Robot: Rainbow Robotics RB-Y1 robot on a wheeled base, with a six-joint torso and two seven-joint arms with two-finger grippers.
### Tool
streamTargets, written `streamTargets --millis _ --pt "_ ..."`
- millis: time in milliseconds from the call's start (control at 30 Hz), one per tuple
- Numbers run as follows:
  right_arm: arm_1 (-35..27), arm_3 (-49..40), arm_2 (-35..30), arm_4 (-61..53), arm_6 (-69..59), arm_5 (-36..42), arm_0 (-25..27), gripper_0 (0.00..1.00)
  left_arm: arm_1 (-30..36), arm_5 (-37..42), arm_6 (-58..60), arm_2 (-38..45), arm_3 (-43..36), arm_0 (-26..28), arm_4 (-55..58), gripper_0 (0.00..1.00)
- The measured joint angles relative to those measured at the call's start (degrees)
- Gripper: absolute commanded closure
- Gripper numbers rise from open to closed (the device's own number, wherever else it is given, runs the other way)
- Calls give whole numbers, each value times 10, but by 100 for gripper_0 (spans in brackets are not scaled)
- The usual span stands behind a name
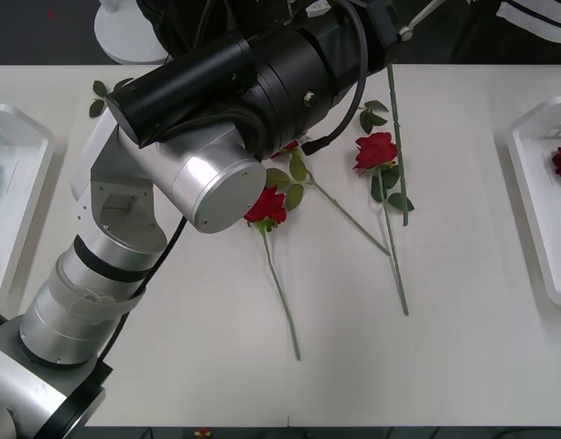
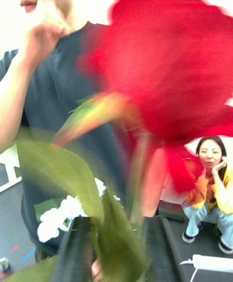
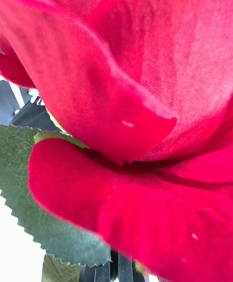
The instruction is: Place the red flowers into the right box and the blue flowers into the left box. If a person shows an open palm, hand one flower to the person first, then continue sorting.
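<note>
On the near table, around 6 o'clock from my left arm's wrist, two loose red flowers (image 1: 266,208) lie with their stems trailing toward me. Well out at 3 o'clock sits the right box (image 1: 534,183), one rose already inside, and the left box (image 1: 19,174) is at 9 o'clock.

Farther out, my left gripper (image 3: 118,268) is pinched tight just under the head of the held rose (image 3: 145,92). Its long stem (image 1: 396,137) hangs along a 12-to-6 line over the far table.

As I read it, everything hinges on the right box lying at 3 o'clock, so the left arm must carry crosswise with that stem dangling.

My right gripper (image 2: 114,248) is opening close to a second rose (image 2: 170,68). Beyond it, the person (image 2: 53,97) has a hand curled at the face, not an open palm.
</note>
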Motion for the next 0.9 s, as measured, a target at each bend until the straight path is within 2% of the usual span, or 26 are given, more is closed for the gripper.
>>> streamTargets --millis 133,400,667,900 --pt "0 0 0 -1 0 3 0 2 0 0 0 0 0 0 0 100" --pt "0 -4 0 -14 0 32 0 0 0 0 0 0 0 0 0 100" --pt "-34 -65 0 -79 -15 214 0 0 0 0 0 0 0 0 0 100" --pt "-69 -75 0 -162 -60 444 0 0 0 0 0 0 0 0 0 100"
